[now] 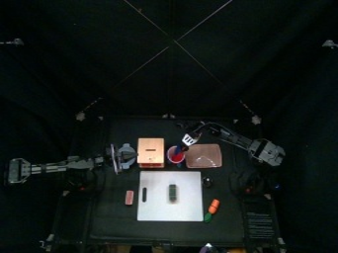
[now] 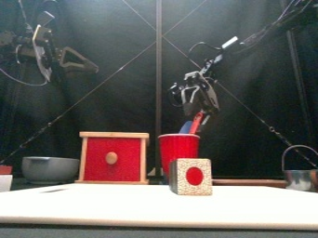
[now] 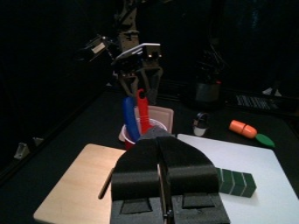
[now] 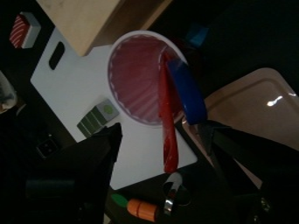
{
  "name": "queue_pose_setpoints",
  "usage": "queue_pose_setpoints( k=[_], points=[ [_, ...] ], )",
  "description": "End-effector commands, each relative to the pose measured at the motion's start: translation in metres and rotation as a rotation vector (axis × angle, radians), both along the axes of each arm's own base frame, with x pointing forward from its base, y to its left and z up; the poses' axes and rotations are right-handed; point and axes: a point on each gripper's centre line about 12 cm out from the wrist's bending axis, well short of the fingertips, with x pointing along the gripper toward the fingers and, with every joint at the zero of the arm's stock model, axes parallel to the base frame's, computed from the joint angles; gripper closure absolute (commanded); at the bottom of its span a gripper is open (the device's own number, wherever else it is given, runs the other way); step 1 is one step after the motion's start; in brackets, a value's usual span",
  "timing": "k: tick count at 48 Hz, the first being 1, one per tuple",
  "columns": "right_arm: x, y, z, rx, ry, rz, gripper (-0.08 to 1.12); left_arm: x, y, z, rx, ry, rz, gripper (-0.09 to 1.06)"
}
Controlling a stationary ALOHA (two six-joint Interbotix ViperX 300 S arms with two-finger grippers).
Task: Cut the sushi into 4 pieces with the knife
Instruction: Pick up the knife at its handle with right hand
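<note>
The red cup (image 2: 179,153) stands behind the white cutting board (image 1: 193,195) and holds a blue knife (image 4: 187,87) and a red knife (image 4: 170,122). My right gripper (image 2: 195,100) hangs just above the cup, open. The handle of the red knife (image 3: 142,109) lies between its jaws, and the blue knife (image 3: 129,114) is beside it. The dark green sushi roll (image 1: 173,190) lies on the board, its white and red end (image 2: 191,176) facing the front. My left gripper (image 1: 122,158) is shut on nothing, held high over the wooden box (image 1: 150,155).
The pink tray (image 1: 205,155) lies right of the cup. A blue-grey bowl (image 2: 50,168) sits left of the box, and a small metal pail (image 2: 298,177) at the far right. An orange toy (image 1: 212,206) and a green toy (image 3: 265,138) lie right of the board, a small red toy (image 1: 129,197) left.
</note>
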Motion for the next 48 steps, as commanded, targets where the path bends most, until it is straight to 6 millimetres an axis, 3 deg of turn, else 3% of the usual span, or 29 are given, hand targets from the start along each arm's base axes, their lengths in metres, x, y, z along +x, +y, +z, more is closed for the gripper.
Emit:
queue_pose_setpoints(
  k=[1,13,26,41,48],
  points=[
    [0.0025,-0.0009,0.0106,-0.022,-0.02,0.006,0.07,0.0015,0.0012,0.005,0.004,-0.015,0.003,0.98],
    [0.0053,-0.0027,0.0072,-0.019,-0.013,0.007,0.1,0.0015,0.0012,0.005,0.003,-0.015,0.003,0.98],
    [0.0038,0.0,0.0052,-0.001,0.004,0.02,0.43,0.0015,0.0012,0.005,0.003,-0.015,0.003,0.98],
    [0.0027,0.0005,0.0049,0.018,0.026,-0.001,0.64,0.0016,0.0015,0.0056,0.003,-0.017,0.005,0.98],
    [0.0021,-0.0013,0.0143,0.02,0.019,-0.001,0.78,0.0014,0.0023,0.0056,0.005,-0.016,0.008,0.98]
  ],
)
